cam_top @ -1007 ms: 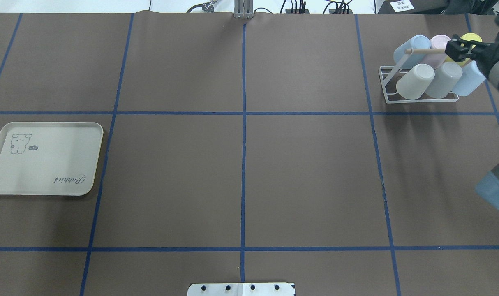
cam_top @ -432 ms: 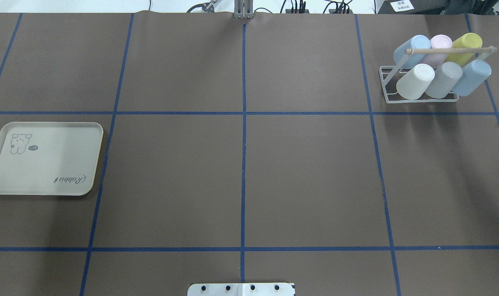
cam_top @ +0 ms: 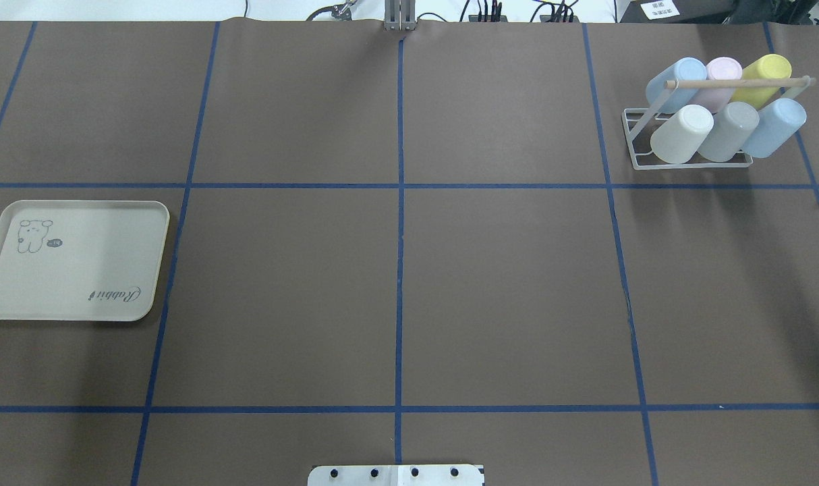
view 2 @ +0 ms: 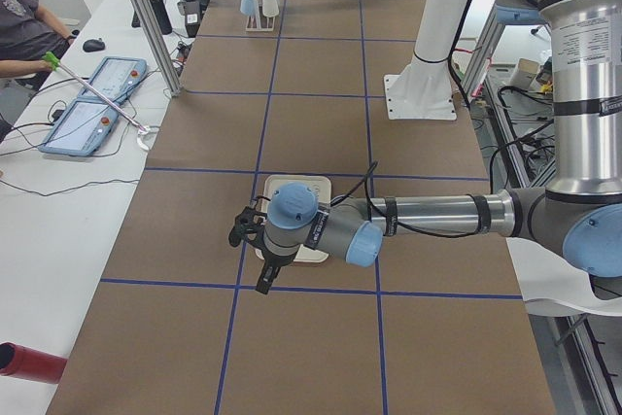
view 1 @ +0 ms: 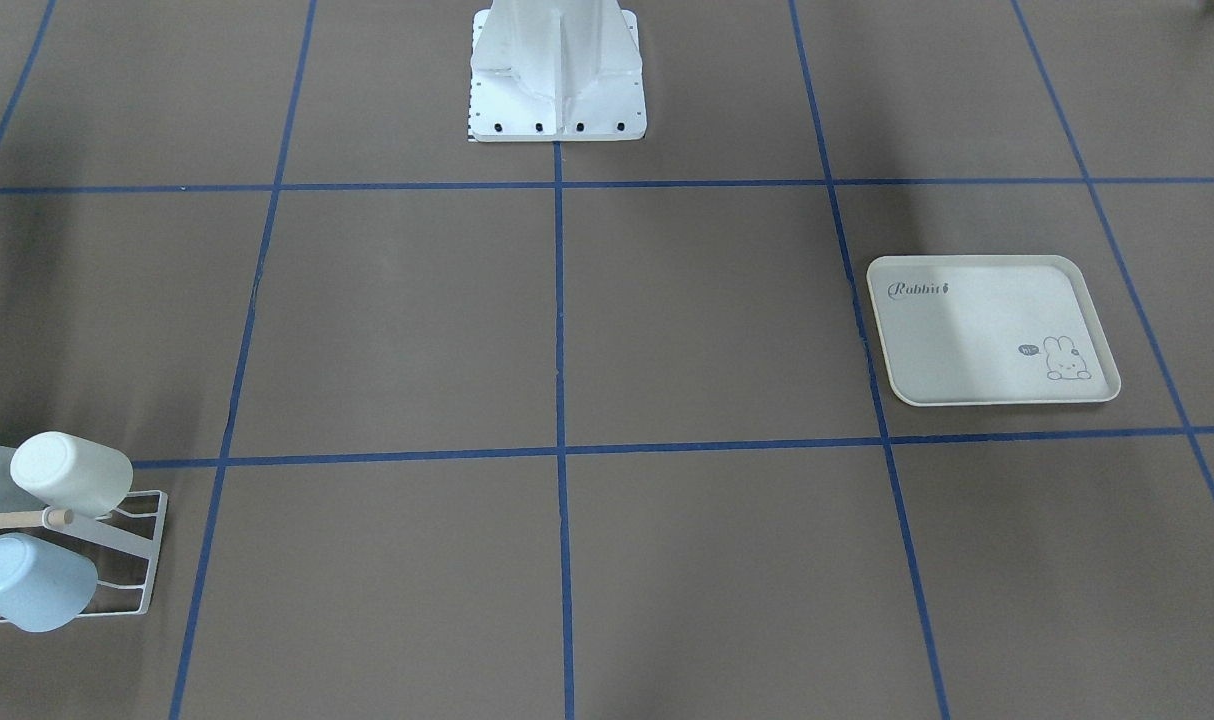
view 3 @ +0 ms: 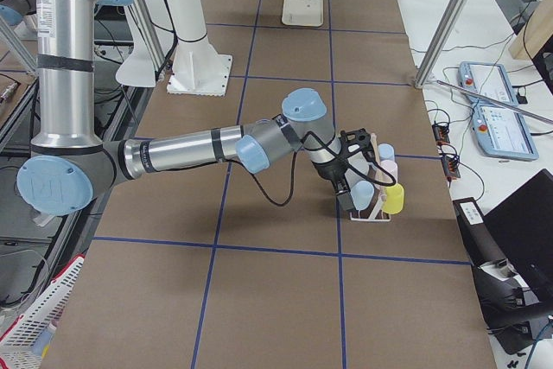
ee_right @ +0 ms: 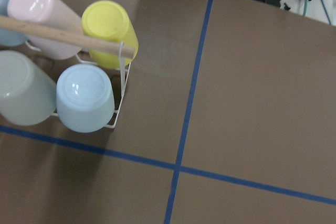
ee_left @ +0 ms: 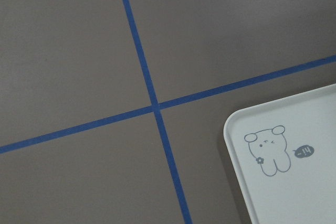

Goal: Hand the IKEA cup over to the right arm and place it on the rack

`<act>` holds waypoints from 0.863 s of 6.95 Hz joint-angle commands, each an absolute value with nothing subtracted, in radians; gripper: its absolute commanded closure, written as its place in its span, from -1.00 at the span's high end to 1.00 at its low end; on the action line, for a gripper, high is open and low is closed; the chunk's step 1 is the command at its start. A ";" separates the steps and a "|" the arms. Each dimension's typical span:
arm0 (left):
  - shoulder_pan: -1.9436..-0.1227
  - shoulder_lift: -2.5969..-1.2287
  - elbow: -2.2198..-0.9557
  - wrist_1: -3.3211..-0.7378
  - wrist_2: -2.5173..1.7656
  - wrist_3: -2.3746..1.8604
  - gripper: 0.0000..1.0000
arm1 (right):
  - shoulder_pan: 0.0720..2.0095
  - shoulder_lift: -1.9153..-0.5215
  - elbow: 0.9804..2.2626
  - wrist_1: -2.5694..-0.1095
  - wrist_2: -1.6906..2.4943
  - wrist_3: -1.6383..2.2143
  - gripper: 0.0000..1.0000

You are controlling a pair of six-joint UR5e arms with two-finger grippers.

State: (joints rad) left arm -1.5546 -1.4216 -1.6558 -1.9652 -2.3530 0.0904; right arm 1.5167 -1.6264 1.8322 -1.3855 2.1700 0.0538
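The white wire rack (cam_top: 693, 165) with its wooden dowel (cam_top: 733, 84) stands at the far right of the table and holds several upturned cups: light blue, pink and yellow (cam_top: 764, 77) behind, cream, grey and blue (cam_top: 777, 125) in front. I cannot tell which one is the task's cup. The right wrist view looks down on the yellow cup (ee_right: 110, 30) and the blue cup (ee_right: 84, 98). Only the exterior right view shows my right gripper (view 3: 347, 181), beside the rack (view 3: 371, 205). My left gripper (view 2: 258, 269) shows only in the exterior left view. Both are open.
A cream rabbit-print tray (cam_top: 72, 260) lies at the table's left side, with nothing on it, and the left wrist view sees its corner (ee_left: 304, 192). The robot's base plate (cam_top: 396, 474) sits at the near edge. A person (view 2: 19, 17) sits by tablets beyond the table.
One second ago my right arm and gripper hung over the rack's right end in the overhead view. They have pulled out of that view to the right. The cups have not moved.
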 commanded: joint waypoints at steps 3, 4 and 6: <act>-1.569 -1.410 -1.666 -1.908 -2.309 0.132 1.00 | 1.549 -1.624 1.825 -1.638 2.238 -0.163 0.98; -1.569 -1.410 -1.663 -1.907 -2.316 0.135 1.00 | 1.551 -1.620 1.836 -1.634 2.230 -0.164 0.99; -1.582 -1.411 -1.664 -1.905 -2.310 0.143 1.00 | 1.558 -1.637 1.829 -1.635 2.235 -0.173 0.99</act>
